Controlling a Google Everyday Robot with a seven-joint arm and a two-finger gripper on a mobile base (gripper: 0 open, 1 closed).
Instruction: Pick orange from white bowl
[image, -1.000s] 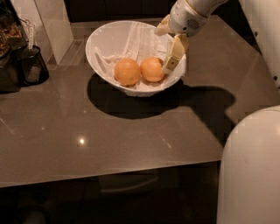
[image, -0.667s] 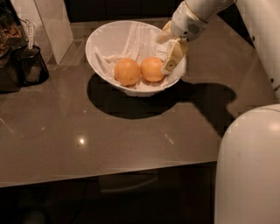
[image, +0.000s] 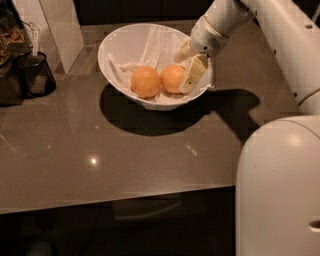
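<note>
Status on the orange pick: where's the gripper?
Gripper open, inside white bowl, by right rim. Paler orange just left of it, not gripped. Second orange close on far side.

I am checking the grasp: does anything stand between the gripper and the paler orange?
Nothing visible does. The open gripper hangs in the white bowl, one finger close beside the paler orange. The second orange lies on its left, out of the way.
</note>
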